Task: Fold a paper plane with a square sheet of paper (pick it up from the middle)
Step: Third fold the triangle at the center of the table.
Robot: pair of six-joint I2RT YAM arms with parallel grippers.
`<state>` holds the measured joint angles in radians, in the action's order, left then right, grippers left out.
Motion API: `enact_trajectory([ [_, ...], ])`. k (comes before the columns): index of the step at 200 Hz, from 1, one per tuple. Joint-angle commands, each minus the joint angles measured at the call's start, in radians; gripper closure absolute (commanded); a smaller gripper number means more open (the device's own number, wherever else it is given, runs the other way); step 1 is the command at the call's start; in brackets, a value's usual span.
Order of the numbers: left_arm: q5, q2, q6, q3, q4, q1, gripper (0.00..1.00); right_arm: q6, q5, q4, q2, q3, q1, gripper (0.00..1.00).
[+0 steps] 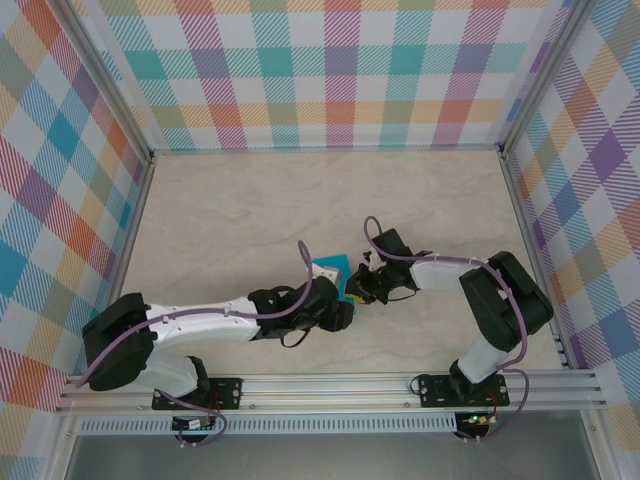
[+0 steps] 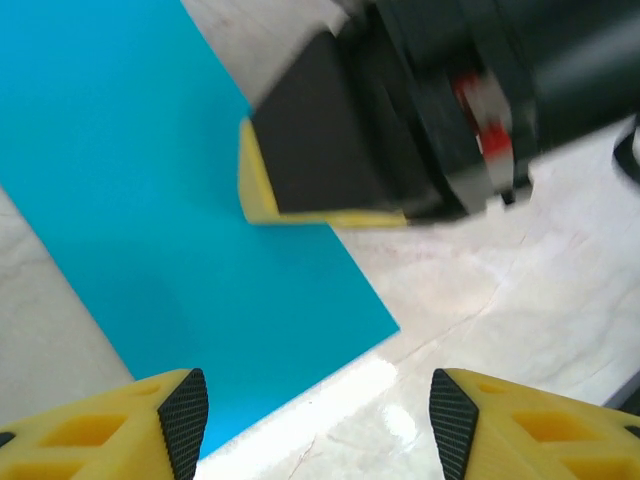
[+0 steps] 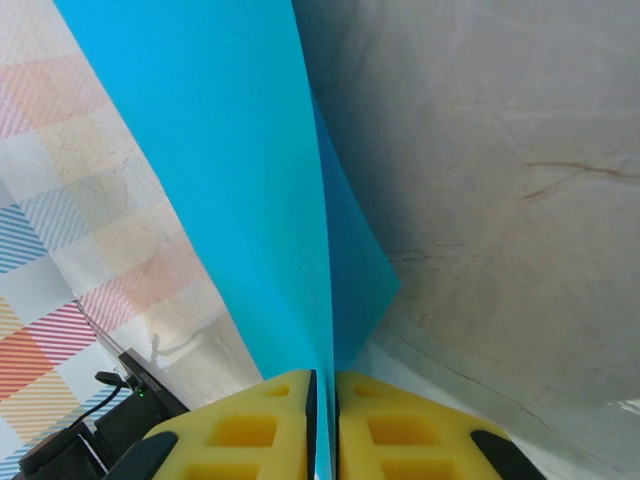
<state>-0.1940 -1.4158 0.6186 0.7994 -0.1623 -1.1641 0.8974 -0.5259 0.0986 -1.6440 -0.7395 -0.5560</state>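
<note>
The right fingers (image 3: 285, 425) are clamped together on an edge of the square sheet of paper (image 3: 230, 180), which rises ahead of them above the table (image 3: 500, 200). The left fingers (image 2: 182, 418) stand apart. The sheet lies just ahead of them, nearest their left tip.

Readable text, brands, numbers, signs: we find none.

Possible label, one item: a red and white patch (image 2: 482, 112) on the black body of the right gripper (image 2: 252, 190), seen from the left wrist. It is too blurred for us to read.
</note>
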Motion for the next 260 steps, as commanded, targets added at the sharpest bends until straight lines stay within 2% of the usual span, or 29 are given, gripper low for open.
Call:
enact_trajectory([
  [1,-0.167,-0.083,-0.077,0.086,-0.079,-0.072,0.37,0.001,-0.029,0.026,-0.007,-0.035,0.006,0.86],
  [44,-0.308,-0.267,-0.144,0.255,-0.203,-0.156,0.36,0.002,-0.039,0.031,-0.012,-0.035,0.008,0.85],
  [92,-0.426,-0.358,-0.139,0.330,-0.301,-0.178,0.40,-0.001,-0.033,0.036,-0.013,-0.027,0.009,0.85],
  [110,-0.440,-0.353,-0.135,0.319,-0.298,-0.178,0.45,0.000,-0.033,0.036,-0.014,-0.026,0.010,0.85],
  [135,-0.478,-0.352,-0.106,0.311,-0.327,-0.178,0.60,-0.004,-0.030,0.039,-0.016,-0.030,0.011,0.84],
  [161,-0.468,-0.334,-0.101,0.289,-0.310,-0.178,0.71,-0.008,-0.026,0.046,-0.016,-0.035,0.011,0.84],
  [171,-0.467,-0.325,-0.099,0.281,-0.303,-0.178,0.72,-0.009,-0.023,0.049,-0.016,-0.035,0.011,0.84],
  [216,-0.418,-0.299,-0.125,0.258,-0.269,-0.166,0.96,-0.014,-0.009,0.064,-0.010,-0.036,0.011,0.82],
  [236,-0.368,-0.270,-0.130,0.229,-0.233,-0.144,0.99,-0.029,0.011,0.097,-0.001,-0.047,0.012,0.80],
  [260,-0.234,-0.217,-0.140,0.174,-0.157,-0.095,1.00,-0.059,0.062,0.163,0.031,-0.063,0.014,0.73],
])
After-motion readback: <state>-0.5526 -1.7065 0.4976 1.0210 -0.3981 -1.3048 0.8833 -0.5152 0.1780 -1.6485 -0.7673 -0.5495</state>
